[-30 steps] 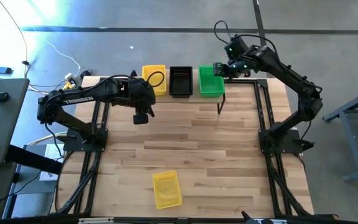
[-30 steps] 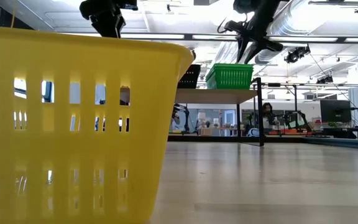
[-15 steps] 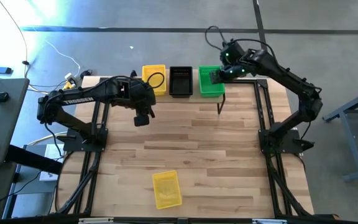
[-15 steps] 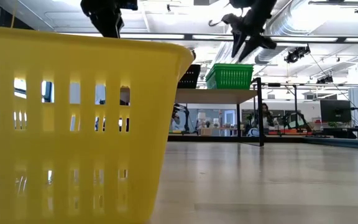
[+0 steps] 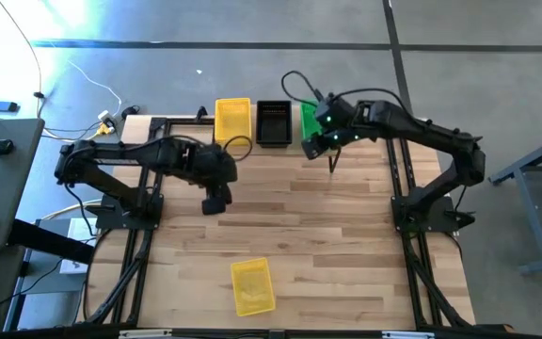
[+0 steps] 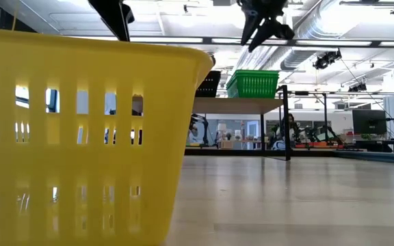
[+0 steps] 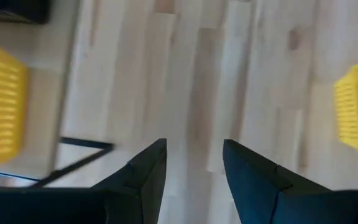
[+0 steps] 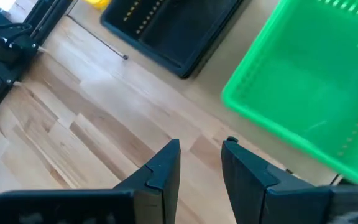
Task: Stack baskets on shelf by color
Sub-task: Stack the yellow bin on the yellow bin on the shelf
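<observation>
On the shelf at the far edge of the desk, a yellow basket, a black basket and a green basket stand side by side. Another yellow basket lies alone near the desk's front edge, well apart from the shelf. The right end effector hovers just in front of the green basket, its fingers slightly spread with nothing between them. The left end effector hangs over the bare desk in front of the shelf, fingers spread and empty.
</observation>
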`<state>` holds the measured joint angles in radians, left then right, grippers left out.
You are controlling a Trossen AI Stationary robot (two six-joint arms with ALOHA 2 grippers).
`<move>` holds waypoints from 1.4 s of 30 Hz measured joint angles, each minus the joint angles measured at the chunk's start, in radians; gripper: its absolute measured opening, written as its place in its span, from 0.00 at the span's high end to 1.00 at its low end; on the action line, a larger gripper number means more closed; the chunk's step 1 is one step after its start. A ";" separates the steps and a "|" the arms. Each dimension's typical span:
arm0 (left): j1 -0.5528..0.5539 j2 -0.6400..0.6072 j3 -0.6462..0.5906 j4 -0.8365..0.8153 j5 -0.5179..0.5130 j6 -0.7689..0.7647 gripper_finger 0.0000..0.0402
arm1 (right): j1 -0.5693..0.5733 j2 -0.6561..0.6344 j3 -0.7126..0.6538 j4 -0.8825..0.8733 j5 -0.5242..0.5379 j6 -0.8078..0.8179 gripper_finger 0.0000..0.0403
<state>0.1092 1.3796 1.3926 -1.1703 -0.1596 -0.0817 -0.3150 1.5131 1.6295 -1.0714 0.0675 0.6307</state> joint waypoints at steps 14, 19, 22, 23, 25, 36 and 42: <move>-0.264 0.000 0.000 0.030 -0.001 -0.369 0.63 | 0.102 0.000 0.000 0.001 0.043 0.091 0.74; -0.367 0.018 0.001 0.122 -0.009 -0.445 0.63 | 0.111 0.000 0.000 0.002 0.042 0.095 0.74; -0.425 0.035 0.001 0.186 -0.028 -0.465 0.63 | 0.129 0.000 0.000 0.010 0.041 0.082 0.74; -0.444 0.042 0.001 0.194 -0.042 -0.466 0.63 | 0.136 0.000 0.000 0.016 0.040 0.072 0.74; -0.477 0.064 0.001 0.216 -0.078 -0.489 0.63 | 0.150 0.000 0.000 0.032 0.038 0.065 0.74; -0.629 0.165 0.000 0.273 -0.169 -0.689 0.63 | 0.190 0.000 0.000 0.046 0.038 0.042 0.74; -0.676 0.226 0.001 0.364 -0.194 -0.753 0.63 | 0.193 0.001 0.000 0.043 0.038 0.034 0.74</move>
<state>-0.5669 1.6060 1.3933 -0.8063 -0.3536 -0.8350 -0.1219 1.5139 1.6295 -1.0289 0.1051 0.6643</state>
